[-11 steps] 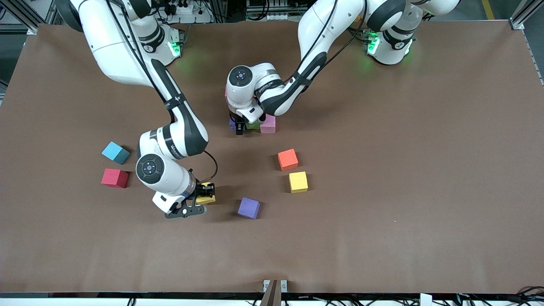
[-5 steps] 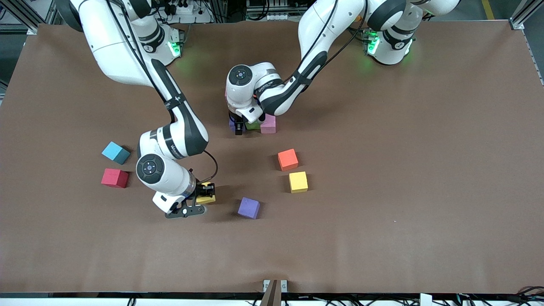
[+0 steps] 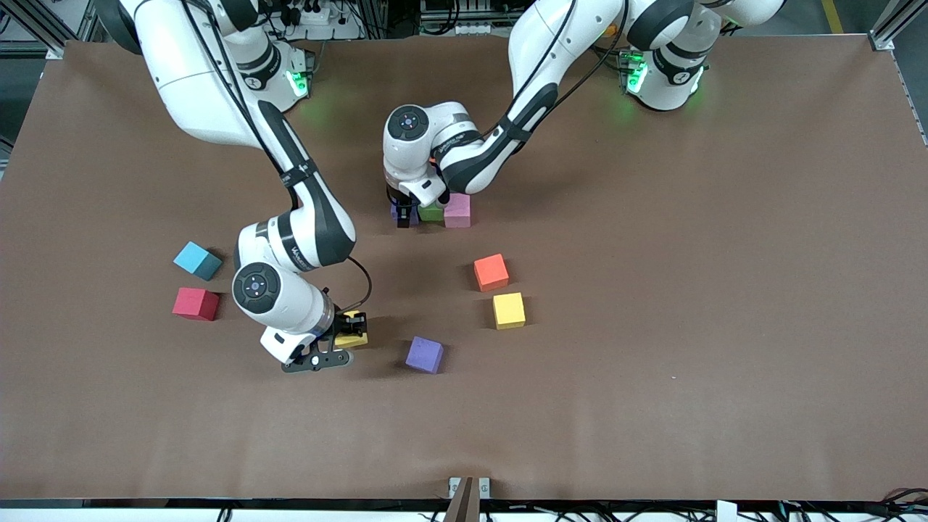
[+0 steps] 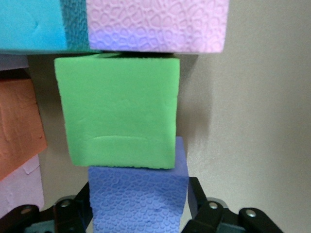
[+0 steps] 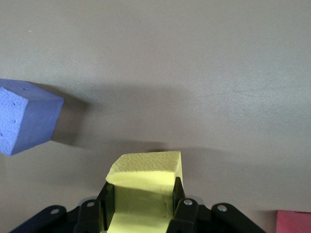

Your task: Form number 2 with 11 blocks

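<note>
The right claw (image 3: pixel 353 330) is raised above the surface (image 3: pixel 652 377), clamped on a yellow block (image 5: pixel 143 187), with its fingers (image 5: pixel 179 191) pressed against two opposite sides of it. A loose purple block (image 3: pixel 424 354) lies just beside it, toward the left arm's end.

The left claw (image 3: pixel 404 215) is down at the partly built number 2 (image 3: pixel 442 210) in the middle of the surface. Its fingers (image 4: pixel 197 196) bracket a purple block (image 4: pixel 138 196) at the end of a row; in the left wrist view they sit close against the cube's sides, but a firm grip cannot be told. That cube touches a green block (image 4: pixel 116 111), which touches a pink block (image 4: pixel 155 24). In the same view, blue and orange cubes show at the edge.

Well apart from the figure, an orange block (image 3: pixel 491 272) lies just beside another yellow block (image 3: pixel 509 310), which is nearer the front camera. A blue block (image 3: pixel 197 260) and a red block (image 3: pixel 196 303) lie near the right arm's end.
</note>
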{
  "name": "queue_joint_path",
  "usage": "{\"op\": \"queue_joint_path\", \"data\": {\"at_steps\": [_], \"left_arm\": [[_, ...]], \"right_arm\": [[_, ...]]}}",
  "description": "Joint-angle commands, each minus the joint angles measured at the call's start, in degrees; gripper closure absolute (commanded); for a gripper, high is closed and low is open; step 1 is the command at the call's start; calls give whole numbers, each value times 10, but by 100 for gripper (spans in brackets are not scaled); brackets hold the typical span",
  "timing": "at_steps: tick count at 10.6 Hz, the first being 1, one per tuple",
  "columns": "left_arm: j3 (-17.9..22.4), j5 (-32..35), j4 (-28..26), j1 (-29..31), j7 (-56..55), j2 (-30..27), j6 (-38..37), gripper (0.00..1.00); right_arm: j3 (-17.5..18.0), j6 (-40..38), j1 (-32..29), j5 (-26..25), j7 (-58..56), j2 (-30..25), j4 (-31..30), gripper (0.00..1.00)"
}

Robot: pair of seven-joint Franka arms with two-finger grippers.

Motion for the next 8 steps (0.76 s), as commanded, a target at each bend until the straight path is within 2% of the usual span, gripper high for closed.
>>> {"op": "queue_joint_path", "data": {"at_steps": [1,5,8], "left_arm": [[-2,10,-5,-1,-14,-19,-29,20],[-5,9,-5,4,-12,-36,-47,20],[-5,10,-6,5,-10,-47,-63,20]], "right_arm": [[2,-4,-1,-8,5,-8,-6,100],[3,-5,-1,-7,5,-8,-9,100],[6,-35,4,-6,38,-20,-20,100]]}}
